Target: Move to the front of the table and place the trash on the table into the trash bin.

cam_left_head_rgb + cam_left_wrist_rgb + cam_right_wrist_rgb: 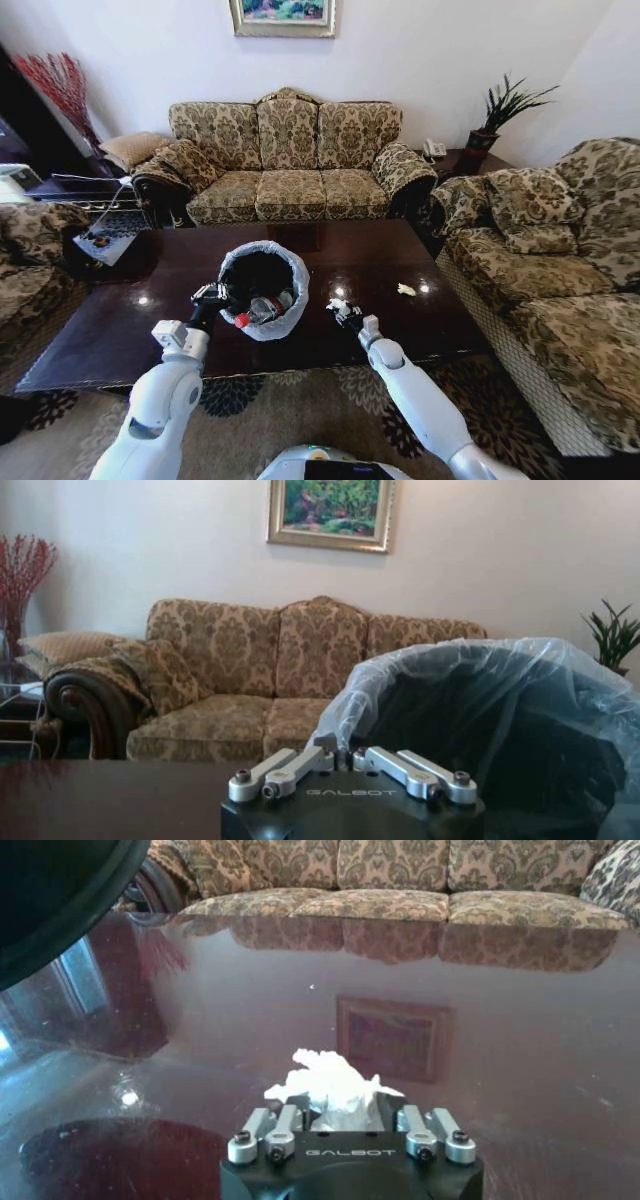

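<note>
The black trash bin with its white bag liner is held tilted above the dark glossy table, mouth turned toward me. Inside it rests a red-capped bottle. My left gripper is shut on the bin's near left rim; in the left wrist view the liner rises right beyond the closed fingers. My right gripper hovers just right of the bin, closing on a crumpled white paper wad. Another small pale wad lies on the table farther right. The bin's black wall shows in the right wrist view.
A patterned three-seat sofa stands behind the table, another sofa to the right and an armchair to the left. A side table with a phone and a plant is at the back right. A patterned rug lies under me.
</note>
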Controlling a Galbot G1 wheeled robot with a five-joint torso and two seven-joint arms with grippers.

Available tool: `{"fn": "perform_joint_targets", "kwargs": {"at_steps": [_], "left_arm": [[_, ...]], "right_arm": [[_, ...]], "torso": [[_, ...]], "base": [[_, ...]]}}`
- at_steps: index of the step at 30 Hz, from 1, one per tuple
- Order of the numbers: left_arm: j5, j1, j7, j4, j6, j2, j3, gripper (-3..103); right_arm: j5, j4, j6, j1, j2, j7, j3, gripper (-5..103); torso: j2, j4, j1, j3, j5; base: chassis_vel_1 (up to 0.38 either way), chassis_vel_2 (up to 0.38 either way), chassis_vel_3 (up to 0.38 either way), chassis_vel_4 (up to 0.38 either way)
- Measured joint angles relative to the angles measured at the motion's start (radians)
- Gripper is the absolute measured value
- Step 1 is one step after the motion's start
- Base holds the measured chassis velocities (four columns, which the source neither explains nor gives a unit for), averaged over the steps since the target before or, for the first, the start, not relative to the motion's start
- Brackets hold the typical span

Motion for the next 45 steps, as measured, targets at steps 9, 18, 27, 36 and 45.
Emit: {"fn": "perform_joint_targets", "kwargs": {"at_steps": [9,18,27,36,45], "left_arm": [[-0.002,0.001,0.005,0.001,-0.004,-0.002,0.0,3],[0.003,0.003,0.023,0.012,-0.005,-0.002,0.014,3],[0.012,-0.027,0.028,0.033,0.026,0.02,0.038,3],[0.012,-0.029,0.018,0.024,0.047,0.034,0.053,3],[0.012,-0.022,0.019,0.016,0.05,0.029,0.051,3]], "right_arm": [[0.038,0.101,-0.006,-0.021,-0.004,0.062,0.021,21],[0.165,0.596,-0.052,0.012,-0.119,0.191,0.038,1],[0.457,0.907,-0.166,0.241,-0.325,0.215,-0.116,0],[0.428,0.922,-0.202,0.292,-0.402,0.142,-0.362,8],[0.403,0.864,-0.187,0.337,-0.357,0.137,-0.42,34]], "torso": [[0.0,0.0001,0.0,0.0,0.0001],[0.0,-0.0001,0.0,0.0,-0.0001],[0.0,0.0002,0.0,0.0,-0.0001],[0.0,0.0,0.0,0.0,0.0001],[0.0,0.0001,0.0,0.0,-0.0002]], "base": [[0.0,0.0,0.0,0.0],[0.0,0.0,0.0,0.0],[0.0,0.0,0.0,0.0],[0.0,0.0,0.0,0.0],[0.0,0.0,0.0,0.0]]}}
